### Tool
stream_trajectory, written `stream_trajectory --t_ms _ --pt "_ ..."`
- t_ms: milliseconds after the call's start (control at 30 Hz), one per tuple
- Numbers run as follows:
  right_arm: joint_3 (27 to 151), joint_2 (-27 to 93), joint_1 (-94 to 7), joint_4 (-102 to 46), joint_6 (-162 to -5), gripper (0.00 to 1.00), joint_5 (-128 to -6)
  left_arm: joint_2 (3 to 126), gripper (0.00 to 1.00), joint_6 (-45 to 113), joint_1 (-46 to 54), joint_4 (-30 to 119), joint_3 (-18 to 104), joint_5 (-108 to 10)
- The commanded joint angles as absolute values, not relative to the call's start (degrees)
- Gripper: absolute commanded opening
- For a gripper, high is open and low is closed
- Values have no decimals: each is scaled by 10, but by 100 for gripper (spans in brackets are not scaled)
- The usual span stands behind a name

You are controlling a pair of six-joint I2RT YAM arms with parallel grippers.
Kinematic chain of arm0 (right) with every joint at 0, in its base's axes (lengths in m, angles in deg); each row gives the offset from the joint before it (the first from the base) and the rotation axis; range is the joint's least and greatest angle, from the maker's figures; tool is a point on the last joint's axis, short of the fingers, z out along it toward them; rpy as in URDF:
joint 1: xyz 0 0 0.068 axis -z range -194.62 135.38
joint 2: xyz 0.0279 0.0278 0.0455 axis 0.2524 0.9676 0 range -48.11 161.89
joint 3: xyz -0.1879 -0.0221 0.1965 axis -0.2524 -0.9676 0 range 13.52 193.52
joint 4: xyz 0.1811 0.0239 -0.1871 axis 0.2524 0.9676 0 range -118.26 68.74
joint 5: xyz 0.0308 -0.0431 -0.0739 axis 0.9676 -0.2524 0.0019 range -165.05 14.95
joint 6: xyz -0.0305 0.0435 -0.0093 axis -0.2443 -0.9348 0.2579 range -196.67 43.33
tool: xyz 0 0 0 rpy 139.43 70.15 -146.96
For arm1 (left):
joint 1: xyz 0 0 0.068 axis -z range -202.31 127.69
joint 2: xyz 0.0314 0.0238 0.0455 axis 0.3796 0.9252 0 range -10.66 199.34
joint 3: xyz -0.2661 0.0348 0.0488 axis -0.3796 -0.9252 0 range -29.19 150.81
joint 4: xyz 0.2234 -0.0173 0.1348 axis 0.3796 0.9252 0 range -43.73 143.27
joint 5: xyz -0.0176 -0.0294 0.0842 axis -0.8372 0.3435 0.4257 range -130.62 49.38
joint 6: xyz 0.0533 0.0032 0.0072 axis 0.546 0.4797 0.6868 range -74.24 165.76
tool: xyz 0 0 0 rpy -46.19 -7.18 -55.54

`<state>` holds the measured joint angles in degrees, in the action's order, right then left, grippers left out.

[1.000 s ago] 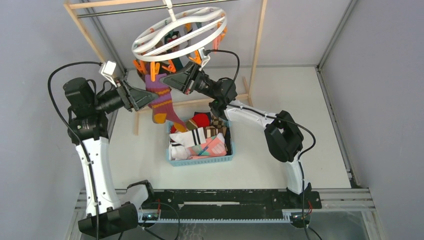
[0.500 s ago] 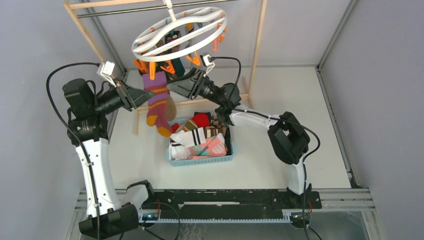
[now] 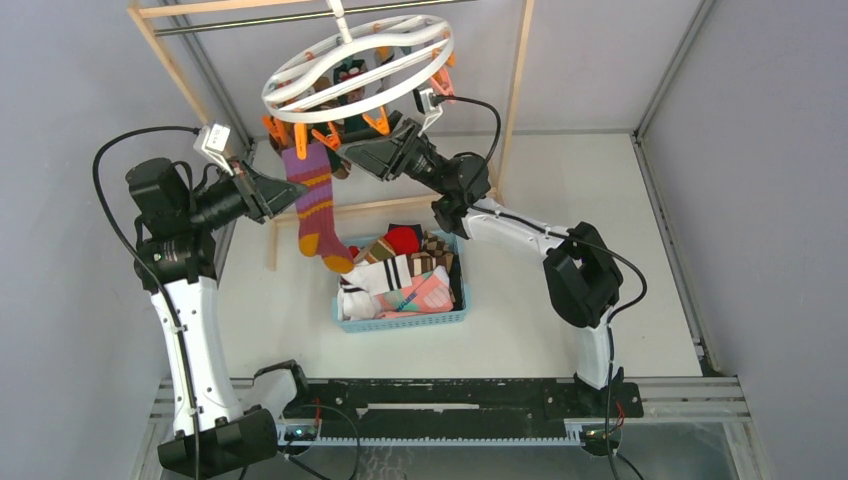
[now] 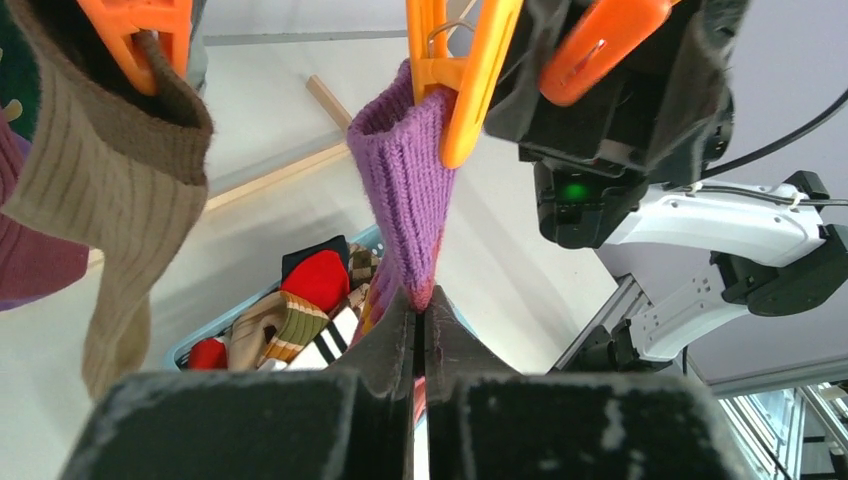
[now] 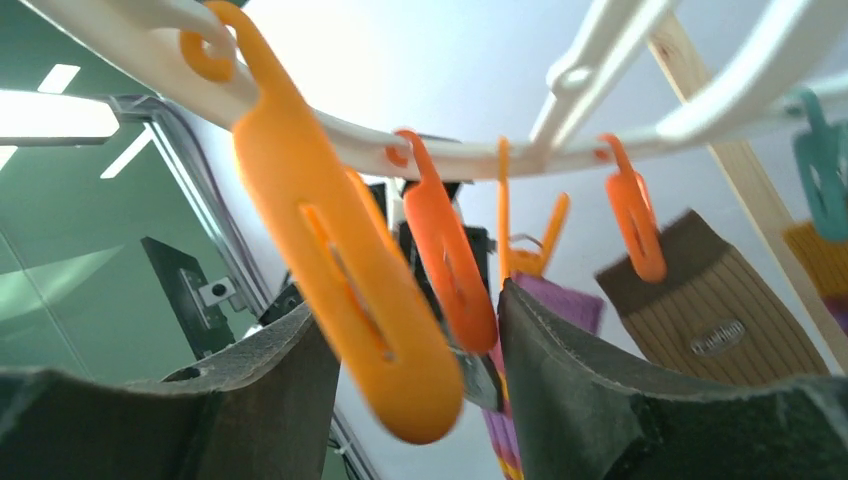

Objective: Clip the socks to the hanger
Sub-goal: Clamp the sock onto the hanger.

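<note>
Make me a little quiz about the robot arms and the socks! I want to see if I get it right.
1. True or false: the purple striped sock hangs from an orange clip.
2. What does the left gripper pinch? A) the purple striped sock B) a spoon C) nothing at all
3. Fill in the gap: the right gripper is ____ (open or shut).

Key: 1 true; 2 A; 3 open.
</note>
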<state>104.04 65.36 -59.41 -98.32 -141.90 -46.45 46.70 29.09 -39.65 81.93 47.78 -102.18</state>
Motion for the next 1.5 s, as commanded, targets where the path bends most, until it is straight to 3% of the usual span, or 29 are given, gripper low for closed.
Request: stream_trajectory --t_ms 0,300,600,800,867,1000,1100,1467 --pt "1094 656 -600 -1009 -1413 63 -464 458 1 305 -401 819 509 -1017" --pt "1112 667 -609 -993 -1413 50 -455 458 1 315 -401 832 522 -1006" --pt "1059 638 -611 -986 -1391 54 -464 459 0 318 -401 841 532 -1000" --pt "1057 628 -613 -982 -1378 39 -473 456 0 318 -402 843 536 -1000" --pt "1055 626 -612 -983 -1377 40 -474 456 0 321 -402 846 538 -1000" --pt "1055 625 -611 -984 -1380 59 -469 457 0 325 -403 849 541 -1000" --pt "1054 625 -610 -983 -1378 64 -469 457 0 325 -403 850 543 -1003" --pt "1083 635 -620 -968 -1366 48 -473 456 0 325 -405 852 547 -1002"
